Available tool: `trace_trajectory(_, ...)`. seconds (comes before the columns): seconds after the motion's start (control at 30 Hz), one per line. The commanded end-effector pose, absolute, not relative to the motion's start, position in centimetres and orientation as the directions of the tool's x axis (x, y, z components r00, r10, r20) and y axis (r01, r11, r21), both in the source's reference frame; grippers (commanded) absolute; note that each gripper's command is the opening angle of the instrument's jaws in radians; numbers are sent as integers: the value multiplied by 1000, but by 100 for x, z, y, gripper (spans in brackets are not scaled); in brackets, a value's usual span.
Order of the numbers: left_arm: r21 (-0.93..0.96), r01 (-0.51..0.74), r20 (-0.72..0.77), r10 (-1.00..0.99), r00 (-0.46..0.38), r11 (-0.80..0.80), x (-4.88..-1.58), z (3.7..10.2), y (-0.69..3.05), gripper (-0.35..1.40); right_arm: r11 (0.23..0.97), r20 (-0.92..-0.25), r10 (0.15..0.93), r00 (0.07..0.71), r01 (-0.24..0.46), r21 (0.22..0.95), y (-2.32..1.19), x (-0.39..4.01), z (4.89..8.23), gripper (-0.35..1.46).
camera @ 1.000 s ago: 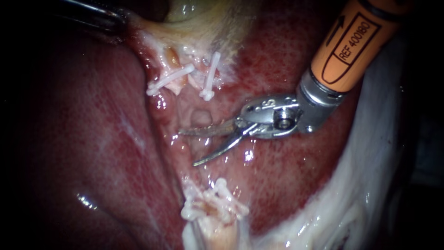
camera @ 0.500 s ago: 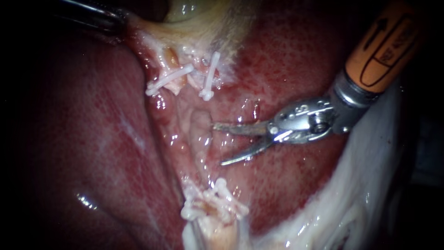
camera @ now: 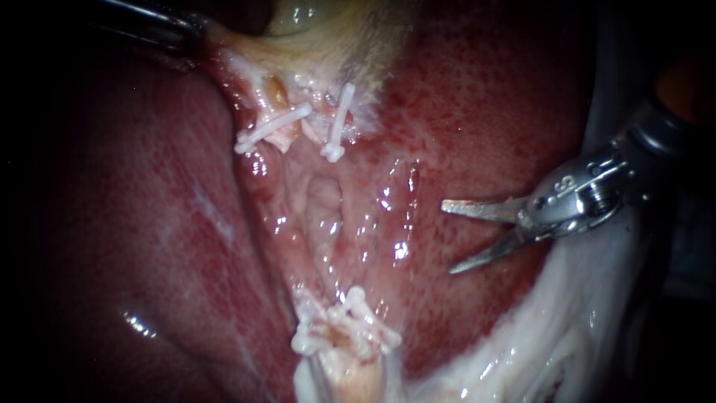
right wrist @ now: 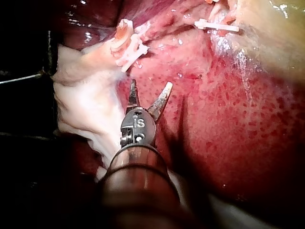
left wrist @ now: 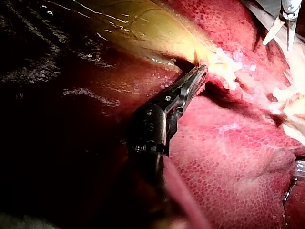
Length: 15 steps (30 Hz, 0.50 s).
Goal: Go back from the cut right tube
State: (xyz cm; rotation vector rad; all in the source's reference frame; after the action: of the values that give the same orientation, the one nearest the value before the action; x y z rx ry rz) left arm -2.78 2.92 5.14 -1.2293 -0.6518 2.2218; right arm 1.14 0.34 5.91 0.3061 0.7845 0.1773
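While the L instrument (left wrist: pixel 202 70) has its jaws clamped tight on the gallbladder (left wrist: pixel 143 28) edge, the R instrument (camera: pixel 447 236) hangs over the liver (camera: pixel 462 112) w/ jaws spread wide, holding nothing. Cut right tube (camera: pixel 325 112) sits well apart from it. Upper end has a white clip (camera: pixel 339 123), w/ more clips (camera: pixel 347 332) on the lower stump.

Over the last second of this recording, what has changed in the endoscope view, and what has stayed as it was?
The right instrument has drawn back toward the view's right, away from the gap between the upper clips and lower clips; its jaws are open and hold nothing, as before. The left instrument stays shut on the gallbladder; the clips have not moved.
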Motion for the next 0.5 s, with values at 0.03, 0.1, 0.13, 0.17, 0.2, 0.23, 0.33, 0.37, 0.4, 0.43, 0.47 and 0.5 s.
trace_trajectory(0.03, -626, -206, -619, 639, -457, -752, -279, 515, 291, -35, 941, -664, 269, 698, -44, 335, 35, 114, 590, 145)
trace_trajectory(0.1, -624, -208, -619, 639, -457, -753, -281, 517, 290, -35, 941, -662, 270, 699, -44, 337, 35, 115, 587, 145)
trace_trajectory(0.13, -623, -209, -619, 639, -457, -754, -282, 518, 288, -35, 941, -663, 267, 700, -42, 334, 34, 115, 587, 145)
trace_trajectory(0.17, -620, -213, -620, 638, -456, -755, -284, 521, 286, -35, 941, -662, 269, 700, -43, 336, 34, 115, 587, 145)
trace_trajectory(0.2, -618, -215, -621, 637, -456, -756, -286, 523, 284, -35, 941, -662, 269, 700, -43, 336, 34, 115, 587, 145)
trace_trajectory(0.23, -619, -212, -621, 637, -457, -756, -288, 526, 282, -35, 941, -662, 269, 700, -43, 336, 34, 115, 587, 145)
trace_trajectory(0.33, -622, -202, -621, 634, -461, -757, -298, 537, 275, -35, 941, -662, 269, 700, -43, 336, 34, 115, 587, 145)
trace_trajectory(0.37, -622, -199, -622, 632, -462, -758, -303, 542, 272, -35, 941, -662, 269, 700, -43, 336, 34, 115, 587, 145)
trace_trajectory(0.4, -622, -196, -622, 631, -464, -758, -307, 547, 270, -35, 941, -662, 269, 700, -43, 336, 34, 115, 587, 145)
trace_trajectory(0.43, -622, -193, -623, 629, -465, -759, -310, 552, 268, -35, 941, -662, 269, 700, -44, 336, 34, 115, 587, 145)
trace_trajectory(0.47, -620, -184, -629, 623, -465, -763, -314, 558, 266, -35, 942, -664, 263, 700, -39, 332, 34, 115, 587, 145)
trace_trajectory(0.5, -624, -184, -624, 626, -468, -760, -318, 562, 264, -35, 942, -664, 263, 700, -39, 332, 34, 115, 587, 145)
